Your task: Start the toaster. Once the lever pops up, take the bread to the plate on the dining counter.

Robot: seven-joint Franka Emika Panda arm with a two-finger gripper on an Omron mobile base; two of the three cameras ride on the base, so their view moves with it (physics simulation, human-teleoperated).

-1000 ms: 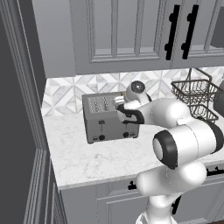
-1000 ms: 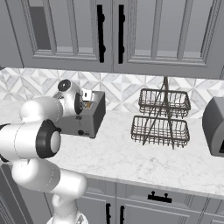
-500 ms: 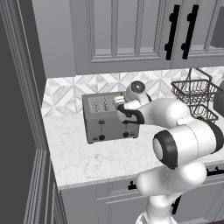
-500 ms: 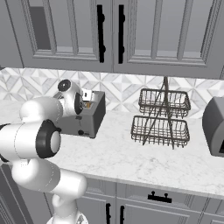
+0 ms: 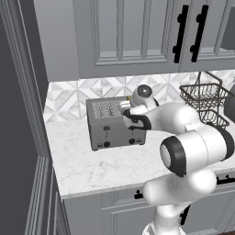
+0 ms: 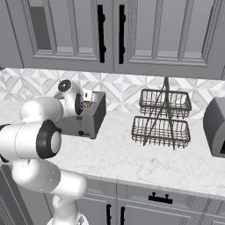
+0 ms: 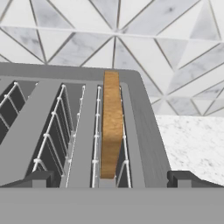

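Hand view, nearest first: the 2 dark fingertips [image 7: 37, 178] stand wide apart at the bottom, jaws fully spread, nothing between them but air. The gripper [image 7: 111, 179] hangs right over the toaster [image 7: 144, 131] top. Just past the tips, the bread [image 7: 112, 127] stands on edge in the slot nearest the toaster's right end, golden crust up, wire guides either side. The other slots to the left show bare wire racks. Beyond the toaster's far edge: marble worktop [image 7: 192, 140], then the triangle-tile backsplash [image 7: 131, 39].

Left base view: arm rises from lower right, gripper [image 5: 126, 108] reaching over the toaster's [image 5: 108, 126] right end. Toaster sits toward the back of the worktop [image 5: 92, 160], close to the wall, well in from the front edge. Its front shows a lever [image 5: 106, 130] w/ a thin track, and 2 round knobs [image 5: 107, 144] low down.

Right base view: the bread [image 6: 88, 105] peeks out as a tan patch at the toaster [image 6: 94, 116] top, by the hand. A 2-tier wire basket [image 6: 162, 118] stands well apart to the right, near the back edge.
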